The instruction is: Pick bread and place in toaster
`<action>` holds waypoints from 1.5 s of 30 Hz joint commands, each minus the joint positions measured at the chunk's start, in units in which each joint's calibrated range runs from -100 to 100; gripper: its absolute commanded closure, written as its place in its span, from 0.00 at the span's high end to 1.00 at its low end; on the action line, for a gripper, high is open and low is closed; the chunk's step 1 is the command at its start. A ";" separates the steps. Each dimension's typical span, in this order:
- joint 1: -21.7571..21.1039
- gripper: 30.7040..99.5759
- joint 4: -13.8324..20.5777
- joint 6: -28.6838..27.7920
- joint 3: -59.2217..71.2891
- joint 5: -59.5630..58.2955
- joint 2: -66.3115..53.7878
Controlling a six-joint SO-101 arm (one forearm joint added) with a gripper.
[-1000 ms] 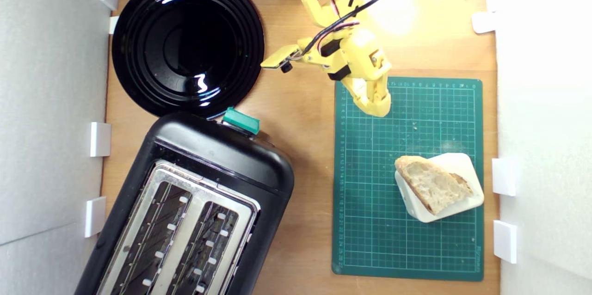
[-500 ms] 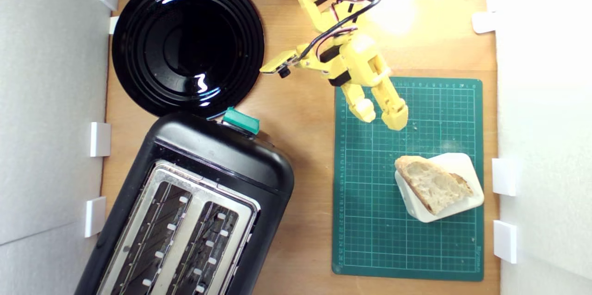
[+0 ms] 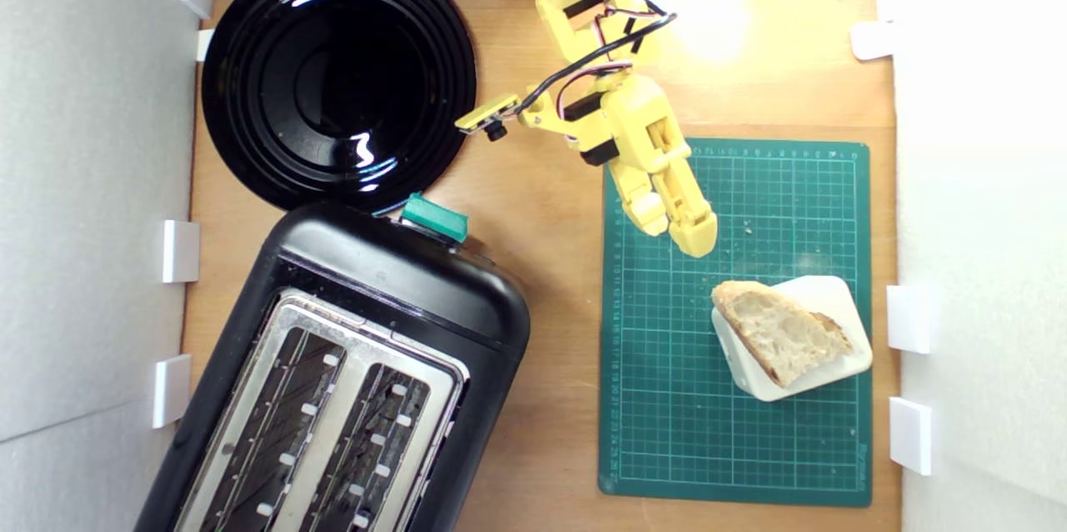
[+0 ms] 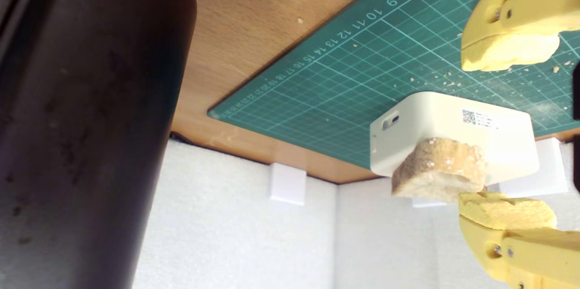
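Observation:
The bread [image 3: 782,333], a wedge with pale crumb and brown crust, lies on a white rounded block [image 3: 825,298] on the green cutting mat [image 3: 667,399]. In the wrist view the bread [image 4: 439,169] shows crust end on, ahead of the fingers. My yellow gripper [image 3: 677,233] hovers over the mat's upper left part, a short way from the bread, open and holding nothing. The wrist view shows the gripper [image 4: 507,137] with a wide gap between its fingertips. The black toaster [image 3: 350,373], with a silver top, two long slots and a green lever knob [image 3: 435,218], stands at the exterior view's lower left.
A round glossy black plate [image 3: 338,77] lies at the exterior view's upper left, close to the toaster's knob. White foam walls [image 3: 92,182] with small white blocks [image 3: 910,435] bound the wooden table on both sides. Crumbs dot the mat near the gripper.
The gripper went from shut to open and moved down the mat toward the bread. The bread, block and toaster have not moved.

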 commanded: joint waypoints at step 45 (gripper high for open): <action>-8.66 0.84 -1.10 0.26 -27.00 -1.08 17.64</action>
